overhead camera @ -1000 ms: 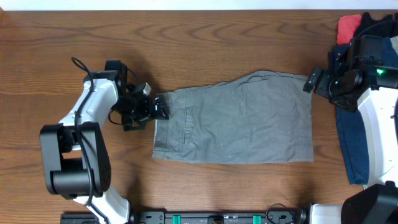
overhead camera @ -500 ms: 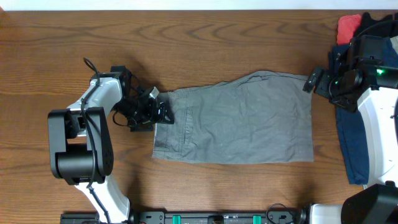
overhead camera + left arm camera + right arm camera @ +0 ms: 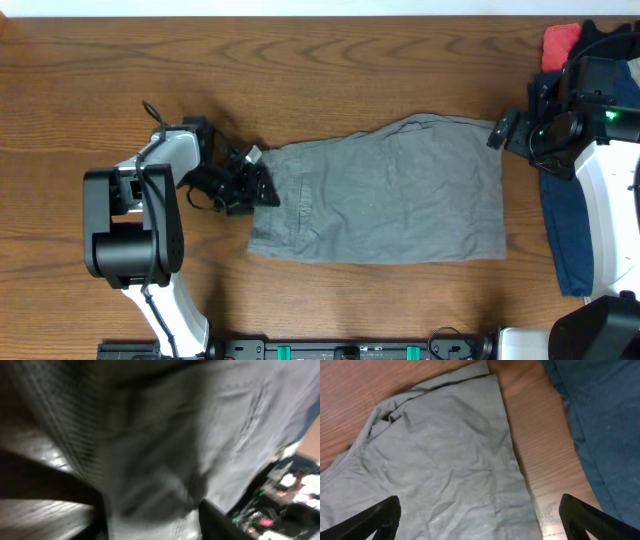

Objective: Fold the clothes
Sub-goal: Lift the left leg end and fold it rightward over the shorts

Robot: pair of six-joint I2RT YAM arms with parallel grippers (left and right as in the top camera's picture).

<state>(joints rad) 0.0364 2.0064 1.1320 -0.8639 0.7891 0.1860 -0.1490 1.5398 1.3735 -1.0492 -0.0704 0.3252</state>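
Note:
The clothes (image 3: 390,190) are light grey shorts lying flat across the middle of the table, waistband to the left. My left gripper (image 3: 262,188) sits on the waistband's left edge. In the blurred left wrist view grey fabric (image 3: 200,435) fills the frame, bunched between the two dark fingers (image 3: 215,522) of that gripper (image 3: 152,525), which are still closing in on it. My right gripper (image 3: 497,130) hovers at the shorts' upper right corner. In the right wrist view it (image 3: 480,520) stands wide open above the leg hem (image 3: 445,460), holding nothing.
A dark blue garment (image 3: 565,230) lies along the right table edge under the right arm, also in the right wrist view (image 3: 605,425). A red cloth (image 3: 560,40) sits at the far right corner. Bare wood (image 3: 350,70) surrounds the shorts.
The left gripper has slid right onto the waistband edge and its jaws are still coming together on the fabric. The right arm has not moved.

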